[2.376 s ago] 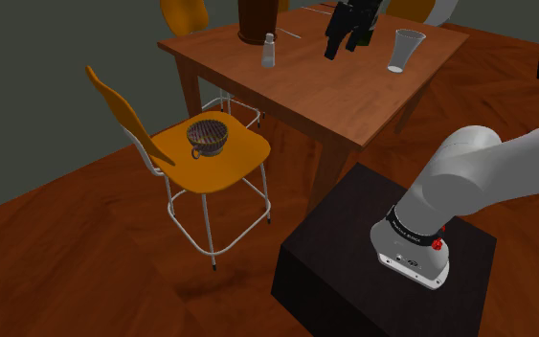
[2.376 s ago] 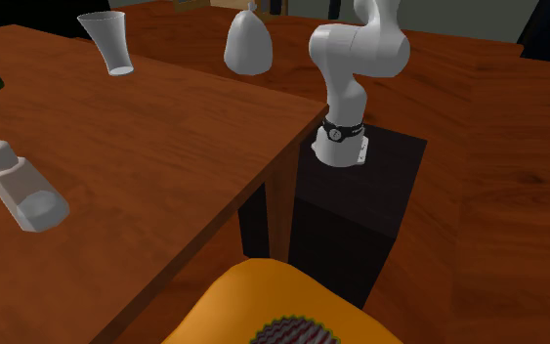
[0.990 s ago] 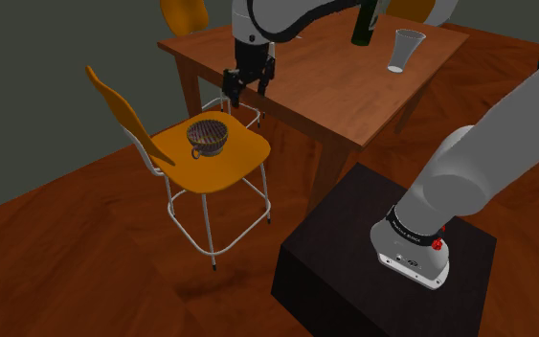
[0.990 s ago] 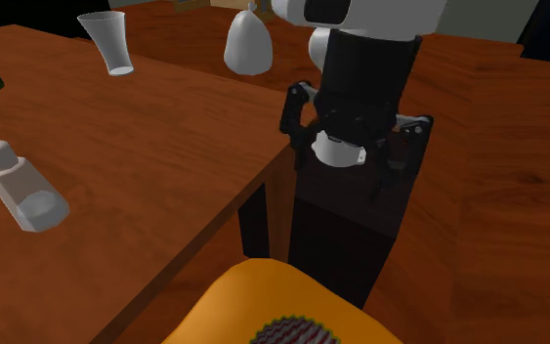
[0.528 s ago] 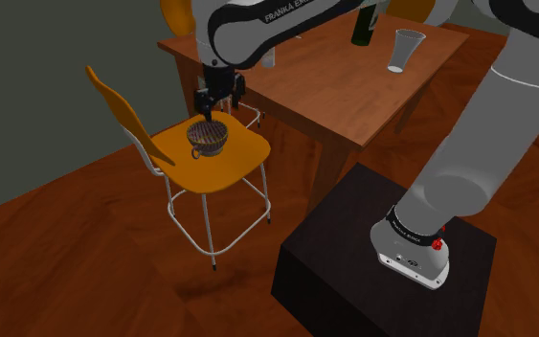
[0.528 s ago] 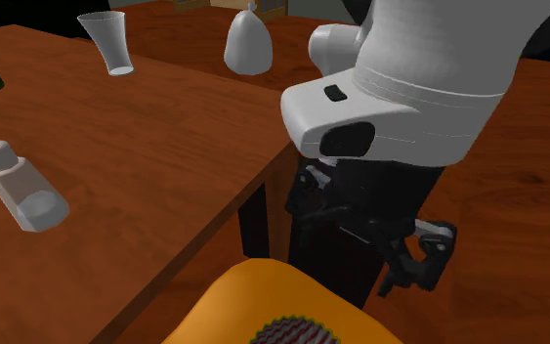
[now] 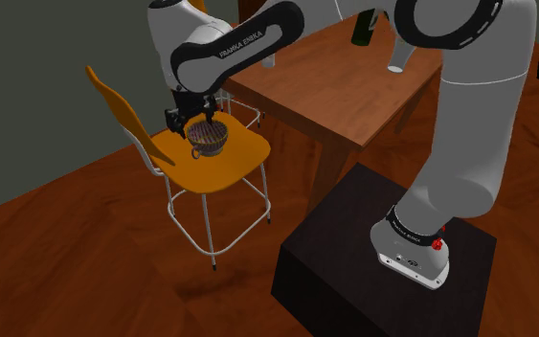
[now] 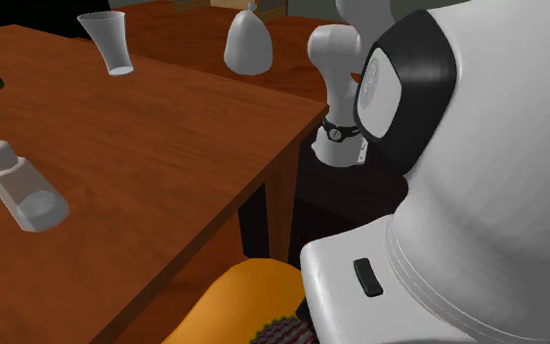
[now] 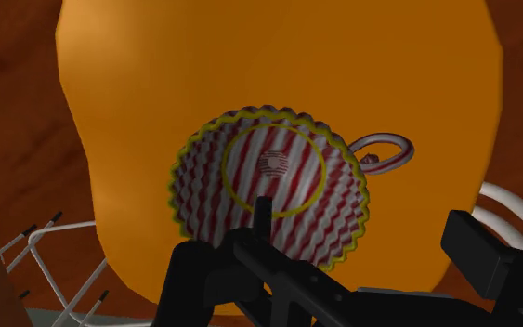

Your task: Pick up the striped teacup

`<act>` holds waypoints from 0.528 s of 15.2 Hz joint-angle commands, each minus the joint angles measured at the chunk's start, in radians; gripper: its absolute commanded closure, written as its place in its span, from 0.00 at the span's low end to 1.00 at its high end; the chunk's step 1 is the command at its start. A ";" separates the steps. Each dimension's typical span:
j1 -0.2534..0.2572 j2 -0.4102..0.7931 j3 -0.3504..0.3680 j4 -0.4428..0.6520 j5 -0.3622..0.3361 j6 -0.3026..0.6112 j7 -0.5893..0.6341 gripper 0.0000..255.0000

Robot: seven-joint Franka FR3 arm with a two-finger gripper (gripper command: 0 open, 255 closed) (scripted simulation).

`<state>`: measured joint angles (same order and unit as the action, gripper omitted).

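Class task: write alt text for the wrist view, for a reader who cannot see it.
A red-and-white striped teacup with a wavy yellow rim sits upright on an orange chair seat, seen from above. The black two-finger gripper hangs over it, fingers apart, not clasping it.

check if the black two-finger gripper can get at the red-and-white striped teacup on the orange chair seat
Probably yes: the black two-finger gripper hangs open just above the red-and-white striped teacup on the orange chair seat, with nothing between them.
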<state>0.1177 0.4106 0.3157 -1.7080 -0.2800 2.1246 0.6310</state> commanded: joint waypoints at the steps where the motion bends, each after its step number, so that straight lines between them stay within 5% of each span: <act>1: 0.022 0.067 -0.008 0.070 -0.022 -0.013 0.019 0.00; 8: 0.028 0.110 -0.020 0.039 -0.043 0.058 0.039 0.00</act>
<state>0.1452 0.5146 0.2978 -1.6630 -0.3201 2.1707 0.6673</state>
